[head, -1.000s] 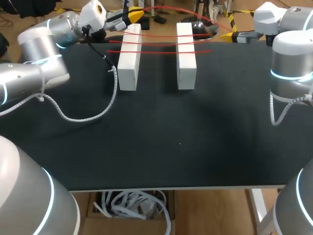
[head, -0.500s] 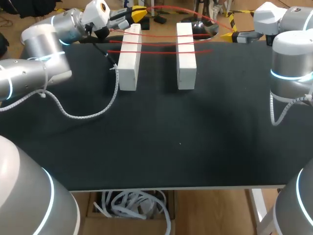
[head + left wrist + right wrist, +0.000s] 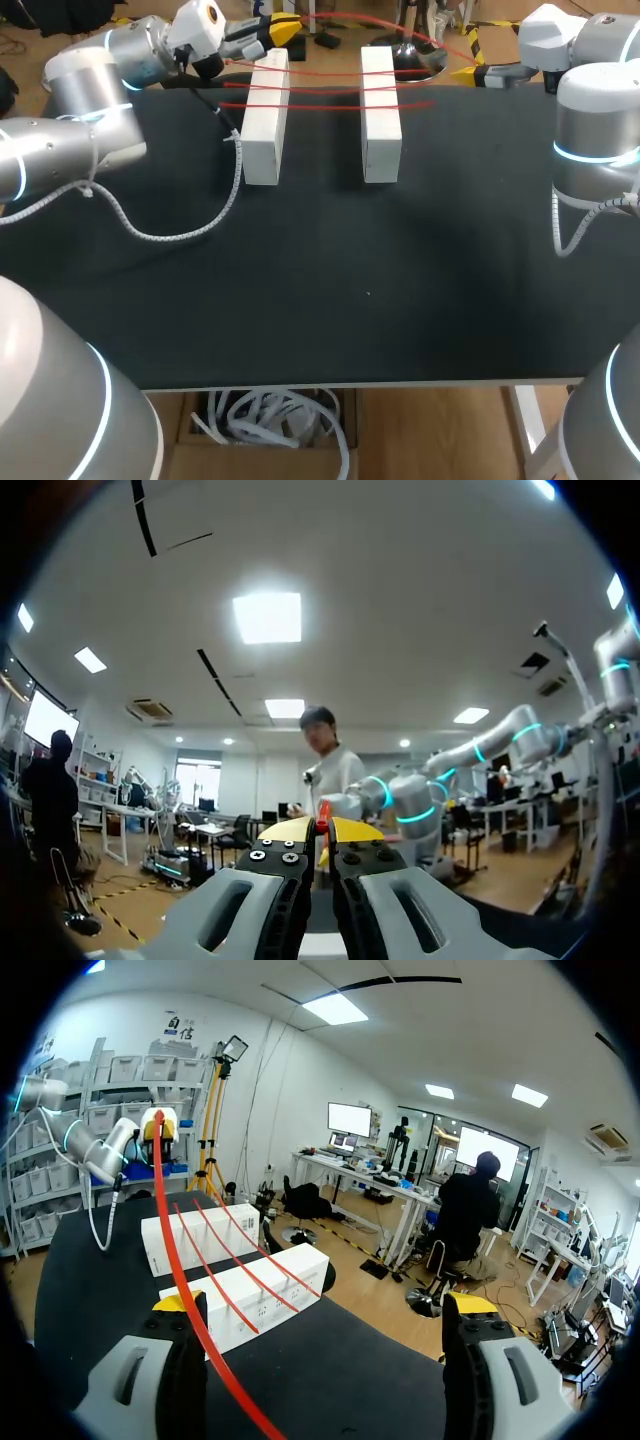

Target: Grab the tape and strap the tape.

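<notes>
At far left my left arm's fingers [image 3: 272, 30] are together, clamped on the thin red tape [image 3: 330, 88], beside the far end of a long white rectangular block [image 3: 262, 120]; from there the tape runs left to right, several strands laid across both blocks and one arc swinging round their far side; its long axis crosses the blocks, whose own length runs near to far; the second white block [image 3: 380, 115] lies parallel, apart from the first; at far right my right arm's fingers [image 3: 468, 72] stand wide apart, the tape passing just beside one of them, unclamped; I judge the next grasp is that arm's; everything sits toward the far edge of the black surface [image 3: 330, 290].
</notes>
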Robot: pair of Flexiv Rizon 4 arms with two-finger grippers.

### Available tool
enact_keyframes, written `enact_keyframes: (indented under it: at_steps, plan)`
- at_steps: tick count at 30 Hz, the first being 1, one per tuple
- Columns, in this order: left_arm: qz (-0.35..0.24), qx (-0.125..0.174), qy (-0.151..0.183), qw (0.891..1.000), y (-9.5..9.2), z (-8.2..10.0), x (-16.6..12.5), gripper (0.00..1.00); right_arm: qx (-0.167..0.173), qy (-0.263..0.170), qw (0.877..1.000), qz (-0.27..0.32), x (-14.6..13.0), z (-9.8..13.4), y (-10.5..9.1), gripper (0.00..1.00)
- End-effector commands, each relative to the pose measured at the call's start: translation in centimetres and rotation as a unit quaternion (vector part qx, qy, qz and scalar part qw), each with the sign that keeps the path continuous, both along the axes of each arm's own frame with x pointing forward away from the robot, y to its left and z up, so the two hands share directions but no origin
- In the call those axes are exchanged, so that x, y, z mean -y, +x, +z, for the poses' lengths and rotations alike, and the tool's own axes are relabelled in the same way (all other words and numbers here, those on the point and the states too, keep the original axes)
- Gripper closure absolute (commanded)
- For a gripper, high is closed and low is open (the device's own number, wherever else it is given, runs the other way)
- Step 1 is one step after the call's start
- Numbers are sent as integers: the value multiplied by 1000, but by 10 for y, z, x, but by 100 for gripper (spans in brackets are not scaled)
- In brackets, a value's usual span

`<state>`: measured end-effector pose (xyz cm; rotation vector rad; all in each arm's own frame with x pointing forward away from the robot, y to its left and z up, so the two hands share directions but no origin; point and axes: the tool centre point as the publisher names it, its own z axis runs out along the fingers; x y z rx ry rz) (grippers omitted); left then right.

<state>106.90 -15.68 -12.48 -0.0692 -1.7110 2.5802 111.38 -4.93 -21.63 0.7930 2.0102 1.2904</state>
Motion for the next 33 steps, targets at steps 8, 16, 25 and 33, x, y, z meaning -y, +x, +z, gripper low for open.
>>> enact_keyframes:
  at_steps: [8,16,25,33]
  plan:
    - [-3,2,4,1000,2,0,-1,100,0,0,1000,0,0,0,0,0]
    - [-4,2,4,1000,2,0,-1,100,0,0,1000,0,0,0,0,0]
    - [-4,2,4,1000,2,0,-1,100,-156,156,972,-83,-5,17,-12,0]
    - [-4,2,4,1000,2,0,-1,100,-242,204,946,-75,-22,43,-39,0]
